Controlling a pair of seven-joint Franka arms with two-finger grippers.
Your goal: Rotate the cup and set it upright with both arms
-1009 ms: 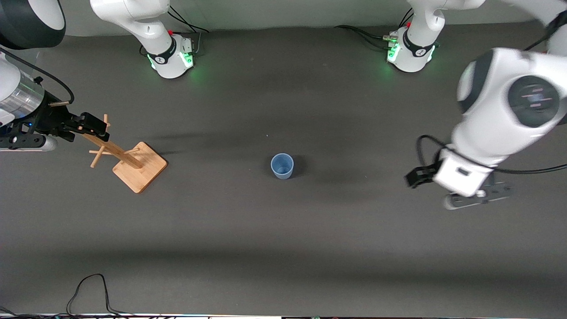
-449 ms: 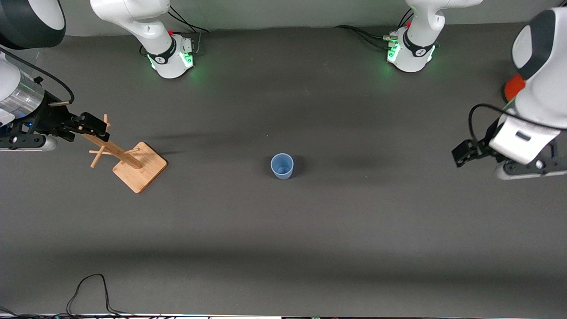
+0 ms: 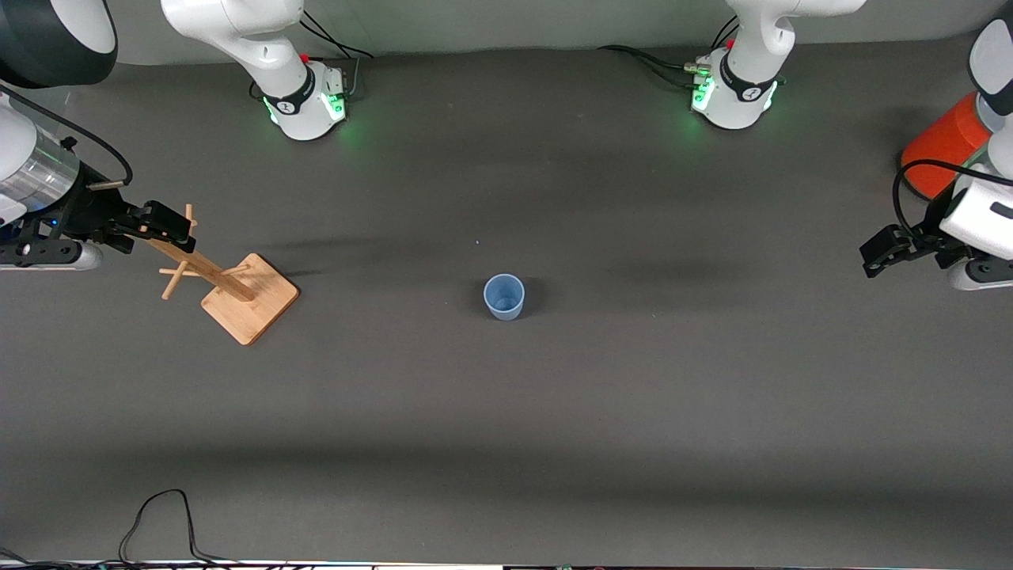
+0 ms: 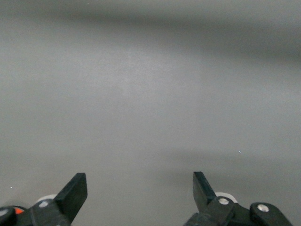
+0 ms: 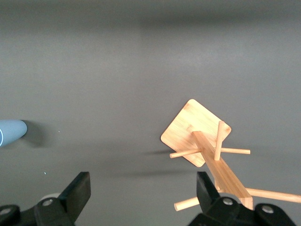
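left gripper (image 3: 880,252): up in the air over bare table at the left arm's end, fingers (image 4: 73,194) spread apart with nothing between them; the left wrist view shows only grey table surface past the fingertips. just beside this arm, an orange-red can (image 3: 944,146) stands on the table, partly hidden by the arm.

right gripper (image 3: 170,224): in the air over the top of the wooden peg stand (image 3: 229,289) at the right arm's end, fingers (image 5: 79,190) parted and holding nothing; in the right wrist view the stand's post and pegs run up beside one finger, whether touching it cannot be told.

cup (image 3: 504,296): pale blue, standing upright with its mouth open upward, near the middle of the table (image 3: 506,412), well apart from both grippers and from the stand; its edge shows in the right wrist view (image 5: 11,132).

black cable (image 3: 158,522): loops on the table at the edge nearest the front camera, toward the right arm's end.
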